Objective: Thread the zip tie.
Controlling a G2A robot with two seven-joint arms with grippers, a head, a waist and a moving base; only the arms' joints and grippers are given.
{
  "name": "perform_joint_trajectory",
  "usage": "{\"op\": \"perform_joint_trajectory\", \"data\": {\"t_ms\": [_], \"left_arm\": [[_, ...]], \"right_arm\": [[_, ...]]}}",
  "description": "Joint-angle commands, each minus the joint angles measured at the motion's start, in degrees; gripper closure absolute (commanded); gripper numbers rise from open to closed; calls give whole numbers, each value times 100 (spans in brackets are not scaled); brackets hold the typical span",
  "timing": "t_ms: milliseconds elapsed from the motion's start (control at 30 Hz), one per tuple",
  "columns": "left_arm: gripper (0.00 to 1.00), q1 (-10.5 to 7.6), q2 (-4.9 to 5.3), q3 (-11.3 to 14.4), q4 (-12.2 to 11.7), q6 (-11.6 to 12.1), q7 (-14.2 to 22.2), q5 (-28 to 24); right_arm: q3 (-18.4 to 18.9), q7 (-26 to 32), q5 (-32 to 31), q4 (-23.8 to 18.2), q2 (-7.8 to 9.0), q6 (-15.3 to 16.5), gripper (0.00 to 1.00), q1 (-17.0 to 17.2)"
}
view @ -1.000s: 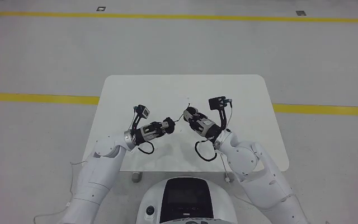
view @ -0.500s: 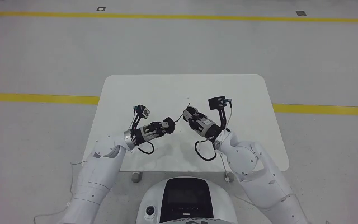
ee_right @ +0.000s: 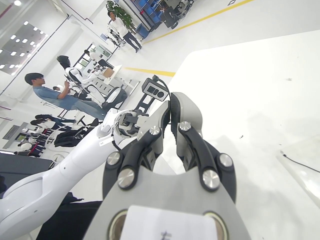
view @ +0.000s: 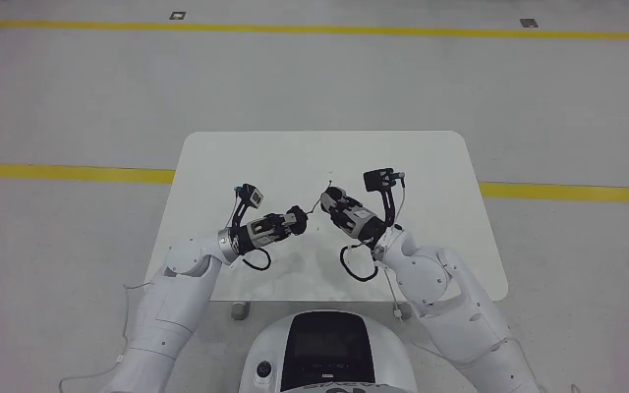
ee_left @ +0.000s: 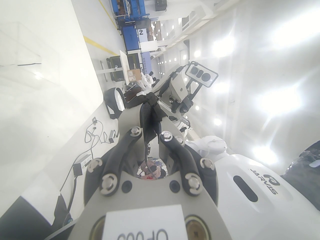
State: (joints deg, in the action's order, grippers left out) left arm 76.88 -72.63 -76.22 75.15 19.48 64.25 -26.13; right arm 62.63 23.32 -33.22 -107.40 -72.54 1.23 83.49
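Observation:
Both arms hover over the middle of the white table (view: 413, 167), grippers tip to tip and a small gap apart. My left gripper (view: 298, 220) is shut on a black zip tie (ee_left: 150, 99), whose dark knot sticks out past the pads (ee_left: 146, 116). My right gripper (view: 327, 203) is also shut, pads pressed flat together (ee_right: 170, 103). A thin black strand of the zip tie (view: 316, 204) runs from its tips toward the left gripper. How much of the strand sits between the right pads is hidden.
A loose thin black strand (ee_right: 298, 163) lies flat on the table beyond the right gripper, also seen as a dark line (ee_left: 27, 64). Small specks (ee_right: 288, 79) dot the tabletop. The table's edges are well away from both grippers.
The right arm has crept slightly left, toward the left gripper. The left arm has stayed put, and both grippers remain shut.

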Motion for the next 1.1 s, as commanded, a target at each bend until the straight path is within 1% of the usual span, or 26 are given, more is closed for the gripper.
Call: {"op": "perform_joint_trajectory", "data": {"t_ms": [0, 733, 1067], "left_arm": [[100, 0, 0, 0, 0, 0, 0, 0], [100, 0, 0, 0, 0, 0, 0, 0], [100, 0, 0, 0, 0, 0, 0, 0]], "right_arm": [[-2, -8, -5, 0, 0, -10, 100, 2], [-14, 25, -28, 37, 14, -41, 100, 53], [-61, 27, 83, 82, 1, -225, 100, 74]]}}
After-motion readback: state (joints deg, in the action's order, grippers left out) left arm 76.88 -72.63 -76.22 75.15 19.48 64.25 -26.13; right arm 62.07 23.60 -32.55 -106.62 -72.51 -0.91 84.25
